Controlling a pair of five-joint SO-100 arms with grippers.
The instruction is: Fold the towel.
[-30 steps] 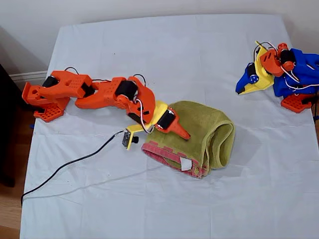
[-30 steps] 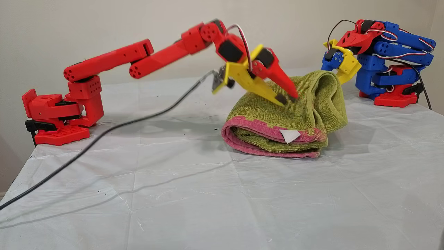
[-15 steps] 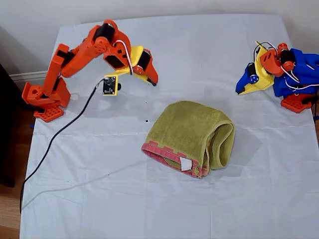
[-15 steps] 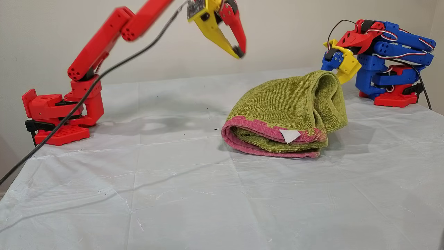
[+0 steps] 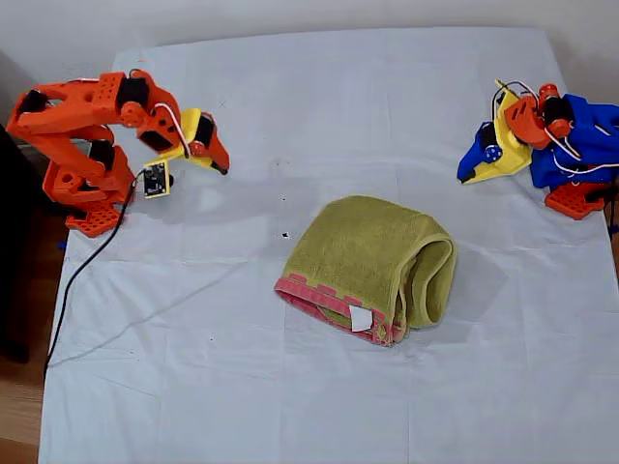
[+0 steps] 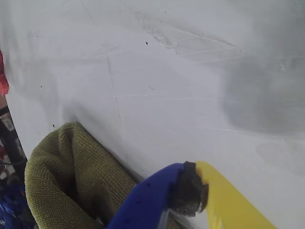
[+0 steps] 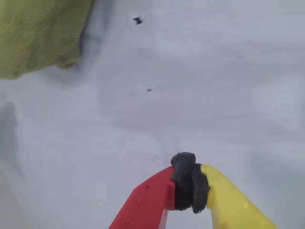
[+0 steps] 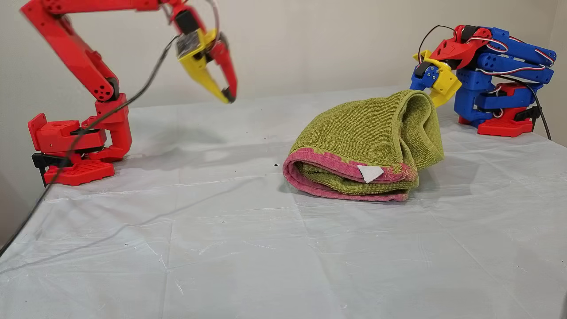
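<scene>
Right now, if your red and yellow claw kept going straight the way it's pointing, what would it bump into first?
Probably the bare table sheet. My second gripper is shut and points down at it, with the towel off to one side, out of its line. Depth is hard to judge.

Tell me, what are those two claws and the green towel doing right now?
My first gripper and second gripper: jaws shut, empty, clear of the towel. Towel folded, resting on the table sheet. Nothing in the way.
</scene>
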